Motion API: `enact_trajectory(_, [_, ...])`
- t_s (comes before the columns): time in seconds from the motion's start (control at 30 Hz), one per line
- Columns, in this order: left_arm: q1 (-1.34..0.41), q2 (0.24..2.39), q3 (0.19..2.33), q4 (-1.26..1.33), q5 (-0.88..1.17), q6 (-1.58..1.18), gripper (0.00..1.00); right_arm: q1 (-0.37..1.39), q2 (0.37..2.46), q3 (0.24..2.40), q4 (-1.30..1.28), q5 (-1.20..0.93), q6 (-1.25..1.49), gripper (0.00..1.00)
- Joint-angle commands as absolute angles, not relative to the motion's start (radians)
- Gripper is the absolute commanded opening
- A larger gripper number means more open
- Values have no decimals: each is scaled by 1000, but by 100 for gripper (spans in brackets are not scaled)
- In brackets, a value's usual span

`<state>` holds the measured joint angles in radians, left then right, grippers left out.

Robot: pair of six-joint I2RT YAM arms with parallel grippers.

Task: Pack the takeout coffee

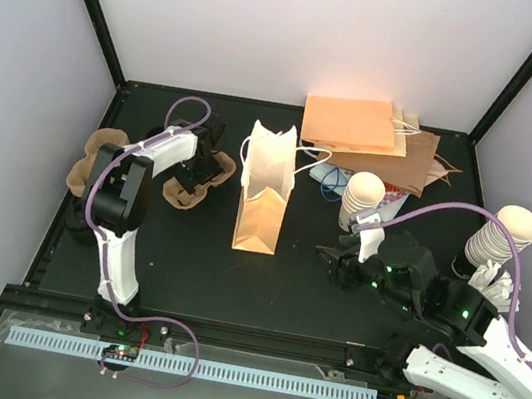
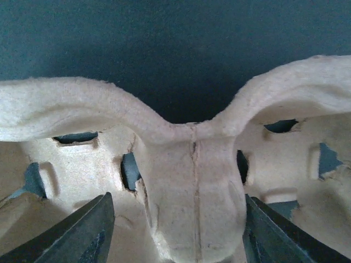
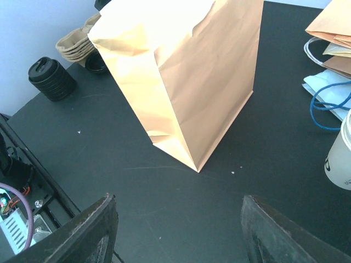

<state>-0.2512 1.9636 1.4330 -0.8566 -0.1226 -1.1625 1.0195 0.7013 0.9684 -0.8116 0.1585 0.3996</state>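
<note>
Round black lids, ribbed stack, near brown pulp trays

Even overhead light, soft shadows; the standing paper bag is blown out at its top in the top and right-wrist views, the black table eats detail, the left-wrist close-up of the pulp tray is soft with a teal cast, near fingers blurry.

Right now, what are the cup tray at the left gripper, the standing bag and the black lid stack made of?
Cup tray: moulded paper pulp, tan and matte, with fuzzy fibrous edges and ragged slots.
Bag: thin kraft-type paper, smooth and matte, with crisp creases.
Lid stack: likely plastic, black, with evenly moulded rims. It is small in view, so I'm unsure.
</note>
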Motion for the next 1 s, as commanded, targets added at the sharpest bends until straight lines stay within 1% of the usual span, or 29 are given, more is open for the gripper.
enact_trajectory(0.0, [-255, 1979, 1472, -882, -131, -1207, 63, 1017, 697, 1002, -816, 178, 400, 64])
enact_trajectory(0.07, [-253, 1980, 1466, -874, -130, -1199, 57, 1017, 696, 1002, -817, 178, 401, 64])
enact_trajectory(0.23, [-250, 1963, 1465, -887, -107, -1178, 48, 1016, 697, 1003, -815, 175, 401, 64])
enact_trajectory(0.33, [-252, 1906, 1439, -896, -112, -1179, 46, 1017, 696, 1003, -813, 176, 400, 64])
enact_trajectory(0.5, [-253, 1750, 1356, -903, -140, -1186, 46, 1018, 698, 1001, -806, 168, 401, 64])
enact_trajectory(0.67, [-261, 1594, 1235, -891, -162, -1183, 44, 1017, 694, 992, -799, 159, 403, 64])
enact_trajectory(0.7, [-261, 1566, 1209, -880, -166, -1179, 45, 1017, 695, 989, -796, 159, 403, 64])
enact_trajectory(0.8, [-260, 1519, 1156, -830, -151, -1152, 52, 1017, 691, 981, -787, 155, 405, 64])
enact_trajectory(0.97, [-251, 1544, 1176, -819, -105, -1093, 59, 1018, 697, 982, -776, 131, 399, 64])
